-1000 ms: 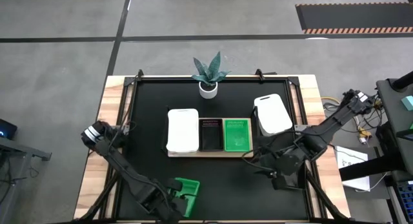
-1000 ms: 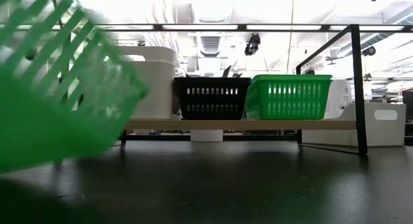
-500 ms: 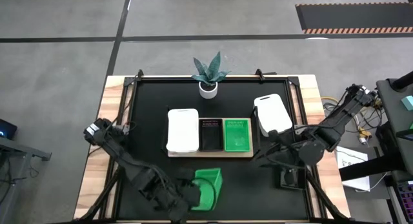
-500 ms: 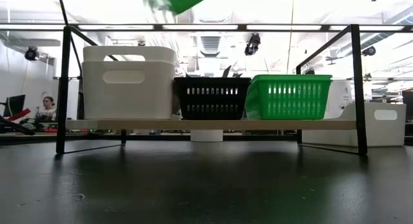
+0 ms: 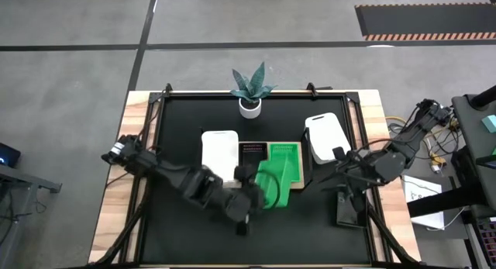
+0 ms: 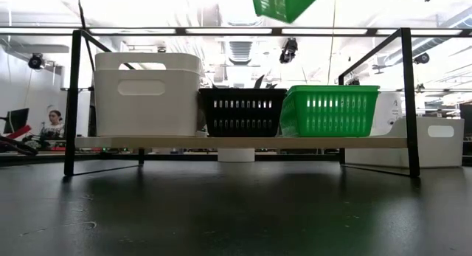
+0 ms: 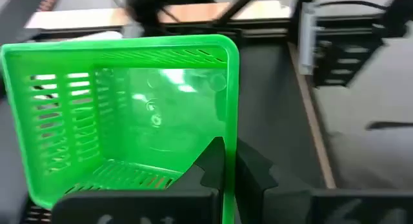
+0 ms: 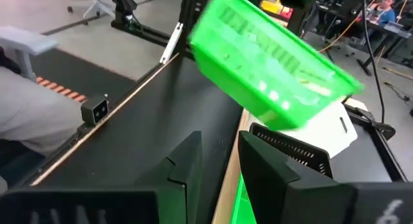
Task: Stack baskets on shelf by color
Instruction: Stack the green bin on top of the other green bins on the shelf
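Left gripper [image 5: 249,193] is clamped on one wall of a green basket [image 5: 273,184], holding it tilted in the air over the shelf's [image 5: 293,184] front edge. Only the low view shows how high the basket hangs, above the green basket on the shelf [image 6: 329,108]. Beside that stand a white basket [image 5: 220,155] and a black basket [image 5: 253,160]; another white basket [image 5: 327,136] lies off the shelf. Right gripper [image 8: 218,161] waits nearby, fingers apart. Half a second ago the held basket was nearer the table's front edge.
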{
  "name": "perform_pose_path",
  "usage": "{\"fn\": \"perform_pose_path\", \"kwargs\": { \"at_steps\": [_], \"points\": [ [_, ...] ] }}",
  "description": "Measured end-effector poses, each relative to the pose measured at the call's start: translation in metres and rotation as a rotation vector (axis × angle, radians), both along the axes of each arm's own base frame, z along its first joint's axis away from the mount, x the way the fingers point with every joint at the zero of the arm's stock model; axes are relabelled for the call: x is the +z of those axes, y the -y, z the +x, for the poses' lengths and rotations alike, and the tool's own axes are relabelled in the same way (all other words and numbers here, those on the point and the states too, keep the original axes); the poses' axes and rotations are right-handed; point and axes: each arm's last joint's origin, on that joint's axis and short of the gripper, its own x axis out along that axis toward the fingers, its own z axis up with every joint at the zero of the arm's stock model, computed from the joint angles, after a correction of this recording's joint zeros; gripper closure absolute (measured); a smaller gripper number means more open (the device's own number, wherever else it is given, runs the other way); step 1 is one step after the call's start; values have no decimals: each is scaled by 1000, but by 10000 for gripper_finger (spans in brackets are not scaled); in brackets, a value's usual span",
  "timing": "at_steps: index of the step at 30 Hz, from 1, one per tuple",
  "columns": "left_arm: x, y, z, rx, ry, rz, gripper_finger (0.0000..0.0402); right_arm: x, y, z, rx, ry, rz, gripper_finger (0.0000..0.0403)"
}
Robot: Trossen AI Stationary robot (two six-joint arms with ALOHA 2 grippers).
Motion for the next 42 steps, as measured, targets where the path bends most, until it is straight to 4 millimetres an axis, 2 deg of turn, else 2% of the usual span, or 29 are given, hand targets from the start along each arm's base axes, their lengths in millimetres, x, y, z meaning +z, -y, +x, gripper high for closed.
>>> {"fn": "perform_pose_path", "kwargs": {
  "at_steps": [8, 14, 20, 26, 42],
  "points": [
    [-9, -41, 23, 73, 43, 127, 402, -6, 4, -4, 6, -1, -8, 321],
    [-36, -57, 35, 115, 46, 132, 402, -6, 3, -4, 7, -2, -11, 318],
    [-70, -64, 43, 136, 81, 120, 402, -7, 4, -4, 7, -5, -15, 321],
    [-93, -70, 42, 148, 47, 132, 402, -7, 4, -4, 7, -9, -19, 328],
    [-116, -71, 50, 156, 20, 144, 398, -8, 3, -4, 3, -16, -11, 330]
  ]
}}
